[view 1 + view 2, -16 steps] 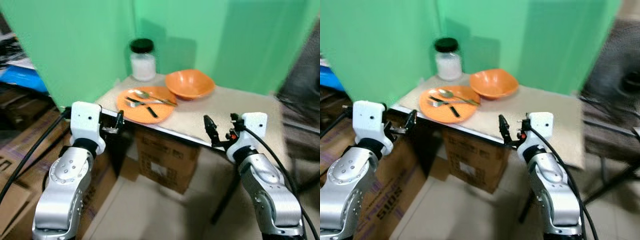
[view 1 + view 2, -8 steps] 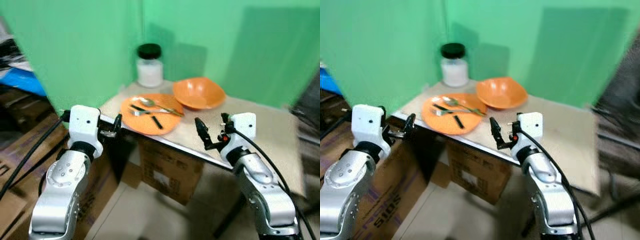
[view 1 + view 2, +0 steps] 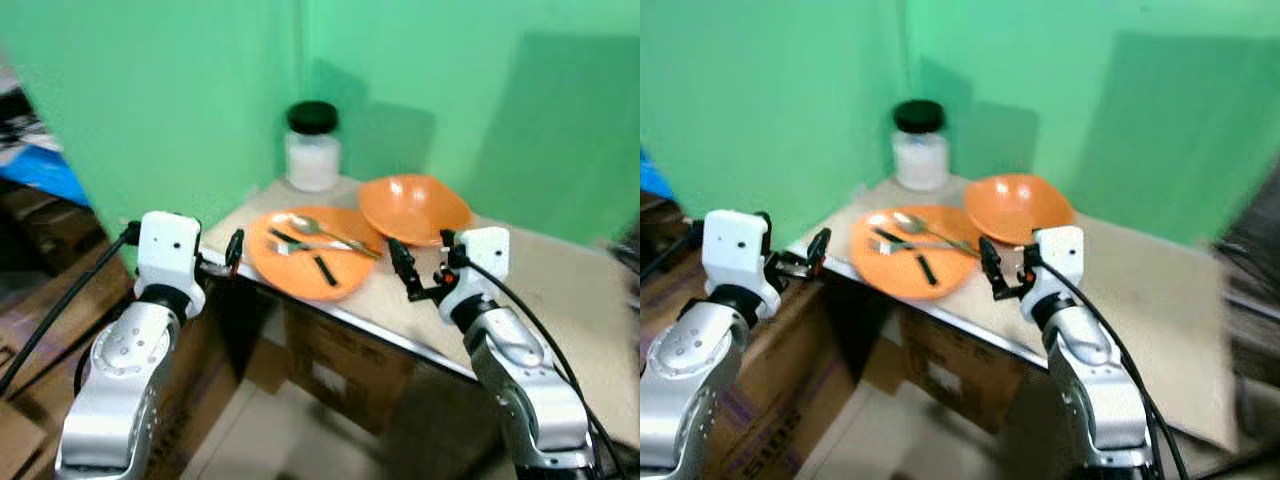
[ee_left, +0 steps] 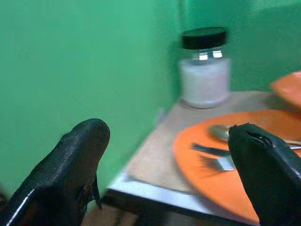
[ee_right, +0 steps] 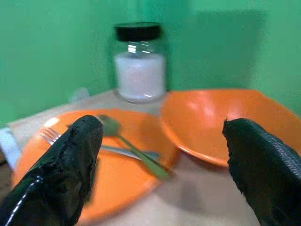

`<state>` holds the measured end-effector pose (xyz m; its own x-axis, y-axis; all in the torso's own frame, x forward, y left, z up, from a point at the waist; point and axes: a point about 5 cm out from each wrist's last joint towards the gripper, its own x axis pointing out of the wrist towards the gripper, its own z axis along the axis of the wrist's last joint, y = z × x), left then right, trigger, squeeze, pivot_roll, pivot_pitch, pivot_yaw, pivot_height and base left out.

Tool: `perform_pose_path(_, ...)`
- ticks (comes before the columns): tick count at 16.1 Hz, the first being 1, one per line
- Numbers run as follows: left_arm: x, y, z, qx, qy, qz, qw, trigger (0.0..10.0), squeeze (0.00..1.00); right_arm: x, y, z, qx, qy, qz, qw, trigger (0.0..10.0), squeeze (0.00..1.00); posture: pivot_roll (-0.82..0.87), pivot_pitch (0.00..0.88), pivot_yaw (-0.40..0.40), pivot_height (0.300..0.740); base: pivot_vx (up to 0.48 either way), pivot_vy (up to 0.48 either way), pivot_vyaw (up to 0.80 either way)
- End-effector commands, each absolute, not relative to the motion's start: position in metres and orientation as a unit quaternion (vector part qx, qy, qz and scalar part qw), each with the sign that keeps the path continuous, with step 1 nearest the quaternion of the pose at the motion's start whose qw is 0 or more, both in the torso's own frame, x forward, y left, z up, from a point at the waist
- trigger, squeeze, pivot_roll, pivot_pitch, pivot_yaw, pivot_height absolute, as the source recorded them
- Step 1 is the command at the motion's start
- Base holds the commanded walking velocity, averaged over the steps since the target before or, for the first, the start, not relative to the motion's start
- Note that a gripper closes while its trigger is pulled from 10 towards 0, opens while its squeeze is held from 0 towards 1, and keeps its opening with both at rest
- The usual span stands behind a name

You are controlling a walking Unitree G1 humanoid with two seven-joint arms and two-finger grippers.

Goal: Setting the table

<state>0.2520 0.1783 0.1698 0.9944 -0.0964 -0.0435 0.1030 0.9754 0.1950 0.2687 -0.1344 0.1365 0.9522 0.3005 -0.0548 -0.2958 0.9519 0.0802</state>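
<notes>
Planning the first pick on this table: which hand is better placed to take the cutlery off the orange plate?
Probably the right hand: it hovers open over the table beside the orange plate, while the left hand sits off the table's corner.

Left wrist view: the left hand [image 4: 171,165], its two black fingers [image 4: 70,165] spread wide, faces the metal-edged corner of the beige surface [image 4: 155,162]. Beyond stands a glass jar of white powder with a black lid [image 4: 205,68]. A flat orange plate [image 4: 211,181] carries a metal spoon [image 4: 221,132] and a metal fork [image 4: 214,160].
</notes>
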Motion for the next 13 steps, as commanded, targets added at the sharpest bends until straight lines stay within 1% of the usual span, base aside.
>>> perform_pose_path(1, 0.2516, 0.1822, 0.1714, 0.103, 0.016, -0.047, 0.993, 10.0, 1.00, 0.2698, -0.1282, 0.1408, 0.033, 0.022, 0.164, 0.986, 10.0, 0.00, 0.02, 0.000, 0.000, 0.740, 0.337, 0.000, 0.00)
perform_pose_path(8, 0.2504, 0.1818, 0.1716, 0.110, 0.014, -0.048, 0.993, 10.0, 1.00, 0.2670, -0.1213, 0.1397, 0.022, 0.024, 0.195, 0.980, 10.0, 0.00, 0.02, 0.000, -0.005, 0.740, 0.337, 0.000, 0.00)
perform_pose_path(9, 0.2503, 0.1820, 0.1717, 0.111, 0.014, -0.049, 0.993, 10.0, 1.00, 0.2669, -0.1198, 0.1409, 0.008, 0.020, 0.204, 0.979, 10.0, 0.00, 0.02, 0.000, -0.005, 0.740, 0.337, 0.000, 0.80)
perform_pose_path(11, 0.2501, 0.1817, 0.1716, 0.112, 0.014, -0.050, 0.992, 10.0, 1.00, 0.2666, -0.1191, 0.1420, 0.007, 0.015, 0.205, 0.979, 10.0, 0.00, 0.02, 0.000, -0.005, 0.740, 0.337, 0.000, 0.80)
perform_pose_path(13, 0.2499, 0.1812, 0.1718, 0.114, 0.014, -0.053, 0.992, 10.0, 1.00, 0.2690, -0.1229, 0.1453, 0.027, 0.010, 0.196, 0.980, 10.0, 0.00, 0.02, 0.000, -0.005, 0.740, 0.336, 0.000, 0.00)
